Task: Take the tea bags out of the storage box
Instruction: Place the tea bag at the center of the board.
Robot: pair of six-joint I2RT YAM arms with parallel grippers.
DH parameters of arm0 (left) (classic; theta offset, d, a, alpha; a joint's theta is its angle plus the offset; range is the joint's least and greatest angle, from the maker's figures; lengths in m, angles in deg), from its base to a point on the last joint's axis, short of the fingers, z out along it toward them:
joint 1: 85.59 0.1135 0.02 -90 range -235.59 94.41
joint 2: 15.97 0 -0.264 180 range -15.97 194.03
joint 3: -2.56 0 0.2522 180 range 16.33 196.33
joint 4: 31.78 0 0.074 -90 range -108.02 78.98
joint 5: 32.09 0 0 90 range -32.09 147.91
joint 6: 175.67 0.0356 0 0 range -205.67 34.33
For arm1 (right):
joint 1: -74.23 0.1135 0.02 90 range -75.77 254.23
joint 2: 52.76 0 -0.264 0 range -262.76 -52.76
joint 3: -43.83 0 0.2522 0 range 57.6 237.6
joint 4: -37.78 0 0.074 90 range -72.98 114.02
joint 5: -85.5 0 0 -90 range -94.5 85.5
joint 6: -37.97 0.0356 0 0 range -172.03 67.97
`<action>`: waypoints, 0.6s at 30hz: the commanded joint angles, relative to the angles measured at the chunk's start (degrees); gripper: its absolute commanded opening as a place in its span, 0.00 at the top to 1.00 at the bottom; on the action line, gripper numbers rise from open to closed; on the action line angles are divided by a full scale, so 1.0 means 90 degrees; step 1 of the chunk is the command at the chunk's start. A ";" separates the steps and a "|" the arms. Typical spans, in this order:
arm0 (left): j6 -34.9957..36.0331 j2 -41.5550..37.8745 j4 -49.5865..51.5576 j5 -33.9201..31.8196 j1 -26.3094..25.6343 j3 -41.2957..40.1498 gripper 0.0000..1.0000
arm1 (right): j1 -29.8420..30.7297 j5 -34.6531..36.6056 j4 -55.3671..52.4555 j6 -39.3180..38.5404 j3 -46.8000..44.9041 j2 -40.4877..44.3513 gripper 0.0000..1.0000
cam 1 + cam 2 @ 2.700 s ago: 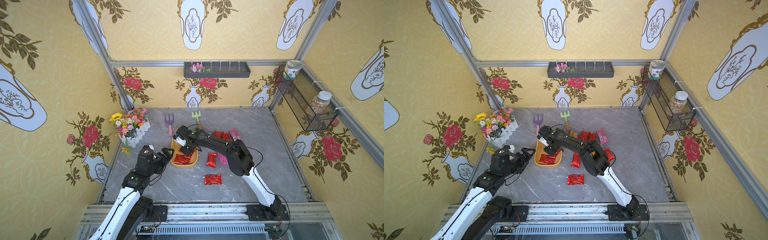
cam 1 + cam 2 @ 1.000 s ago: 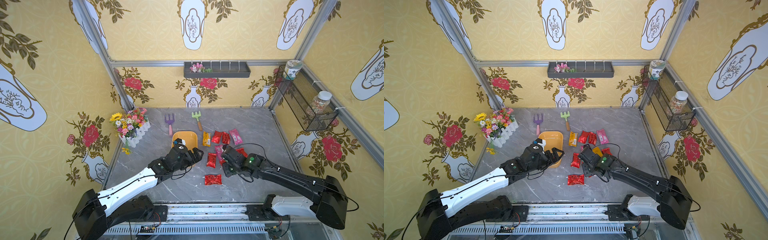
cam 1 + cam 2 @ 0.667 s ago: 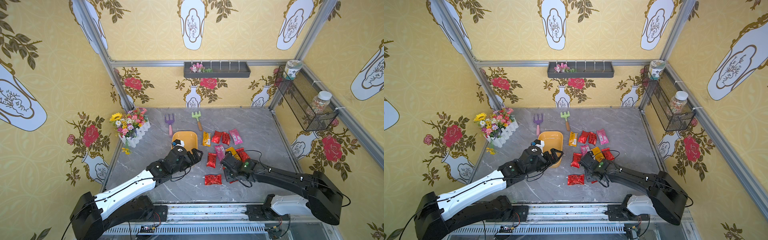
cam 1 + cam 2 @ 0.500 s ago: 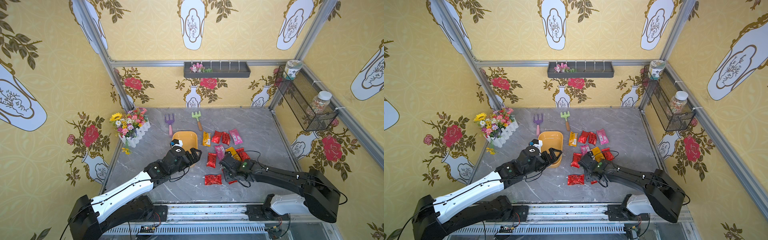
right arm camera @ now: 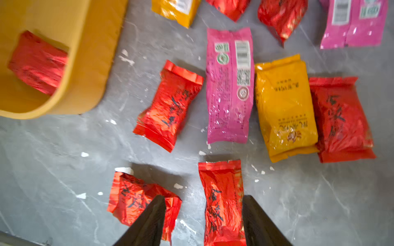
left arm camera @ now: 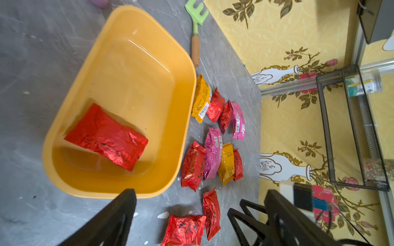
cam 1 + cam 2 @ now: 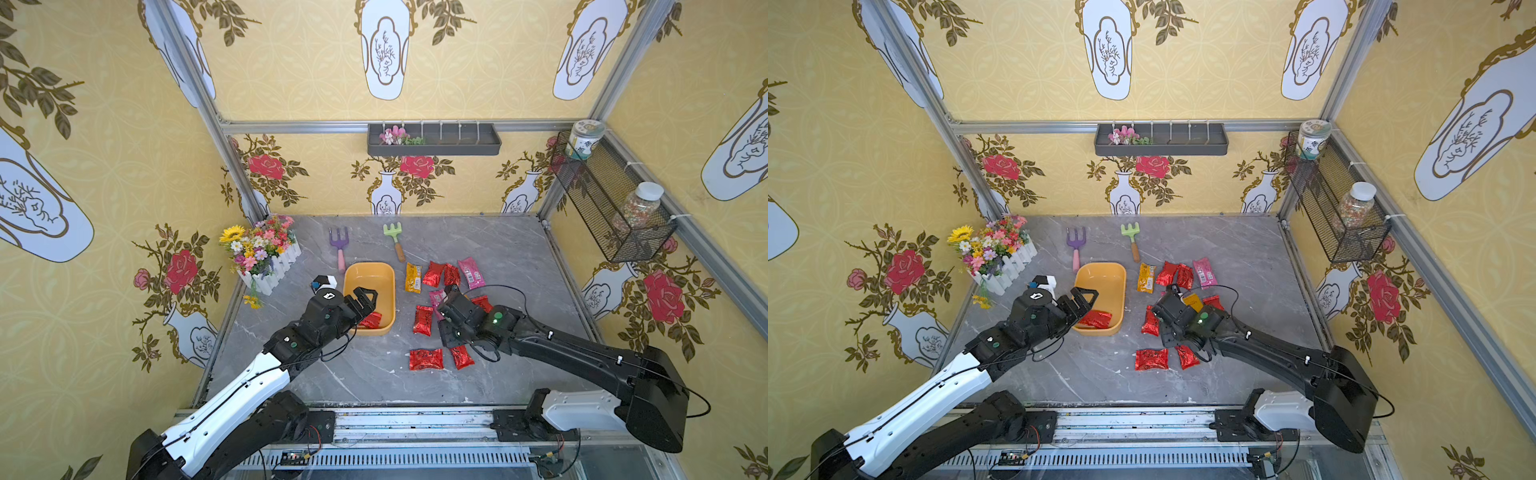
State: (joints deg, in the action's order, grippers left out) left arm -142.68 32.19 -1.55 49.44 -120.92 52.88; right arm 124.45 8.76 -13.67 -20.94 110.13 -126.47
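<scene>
In a top view we log the storage box (image 7: 368, 272) on the tabletop (image 7: 374, 382), with the left claw (image 7: 368, 306) spread wide over its near end.
Left wrist: one red tea bag (image 6: 106, 136) inside the box; other tea bags (image 6: 213, 153) outside, just beside it.
Right wrist: right claw (image 5: 203, 200) spread, astride a red sachet (image 5: 221, 187) lying on the tabletop.

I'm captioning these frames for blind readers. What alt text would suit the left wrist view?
A single red tea bag lies in the orange-yellow storage box. Ten more tea bags, red, pink and yellow, lie on the grey table beside it. The left gripper, open, hovers by the box.
</scene>
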 commanded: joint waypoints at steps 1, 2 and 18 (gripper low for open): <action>0.0233 -0.0166 0.0133 0.0484 0.0402 -0.0165 0.00 | 0.0044 -0.0333 -0.0075 -0.0786 0.0513 -0.0304 0.37; 0.0241 -0.0217 0.0124 0.0608 0.0569 -0.0235 0.00 | 0.0059 -0.0459 -0.0087 -0.0973 0.0726 -0.0490 0.37; 0.0368 -0.0673 0.0045 0.1830 0.2326 -0.0963 0.00 | 0.0251 -0.1764 -0.0128 -0.2746 0.3865 -0.3409 0.35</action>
State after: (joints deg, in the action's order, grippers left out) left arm -140.62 26.35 -1.05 62.82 -101.47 45.01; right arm 126.46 -3.94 -13.98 -42.03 141.41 -153.90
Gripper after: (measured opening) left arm 0.998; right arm 0.645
